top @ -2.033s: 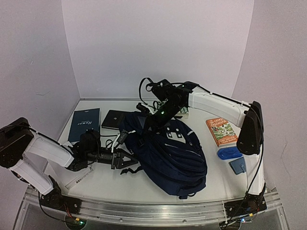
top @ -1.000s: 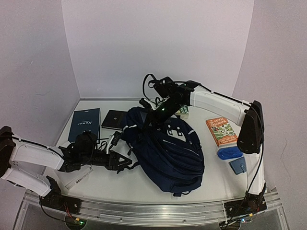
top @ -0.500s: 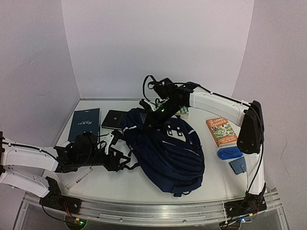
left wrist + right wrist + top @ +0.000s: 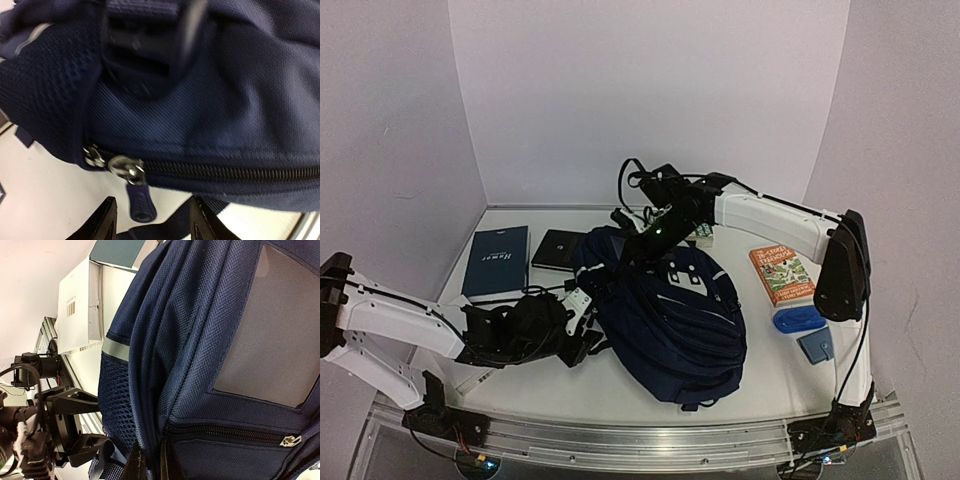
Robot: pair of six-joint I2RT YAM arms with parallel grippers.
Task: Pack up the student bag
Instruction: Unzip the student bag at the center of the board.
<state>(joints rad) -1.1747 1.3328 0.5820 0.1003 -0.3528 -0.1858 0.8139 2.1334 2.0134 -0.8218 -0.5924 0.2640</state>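
**Left arm** (image 4: 395, 312): white moulded shell between black joint housings, with thin black leads and a small white tag (image 4: 577, 297) by the wrist.
**Left base** (image 4: 432, 412): black, at 7 o'clock of the overhead view.
**Left gripper** (image 4: 154, 224): two flat black fingers with squared tips.
**Right arm** (image 4: 770, 222): long white shell. It has a black link (image 4: 840, 265) at 3 o'clock and a looped black cable (image 4: 632, 178) at the wrist. A small green light (image 4: 658, 228) sits there, possibly an indicator lamp.
**Right base** (image 4: 835, 430): black, at 5 o'clock.
**Right gripper** (image 4: 150, 467): dark fingers, blurred at close range.
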